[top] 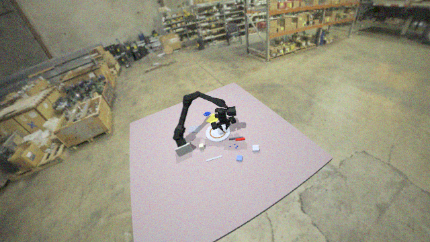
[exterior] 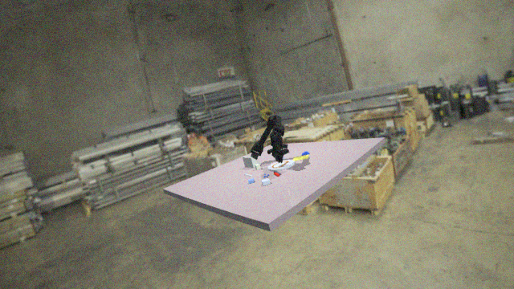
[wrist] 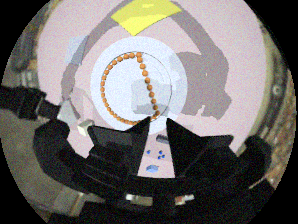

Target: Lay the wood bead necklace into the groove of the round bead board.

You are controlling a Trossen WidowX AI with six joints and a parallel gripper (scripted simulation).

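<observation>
The end effector hangs over the board, fingers pointing down, and there's a modest gap between the tips, partly open with nothing in it. The necklace is on the board, and look at its shape from the wrist: a neat curve of orange beads down the left, following the groove closely, then a nearly straight run cutting across the inside on the right.

That straight run is the whole story here. Its near end comes down almost to the fingertips in the wrist view, just beyond them and a touch left of the gap's middle; its far end leans away up and to the left. The bare arc of groove bulges out to the right of it. So the beads want to travel sideways, across the run's own length, out toward that arc.

Much of the loop looks seated already; this side appears to be what's left. A likely play is to get the tips down on the inner, left side of the run and ease it rightward. Push too hard, though, and the seated curve could pop out. Whether the tips touch any bead, the views can't settle.
</observation>
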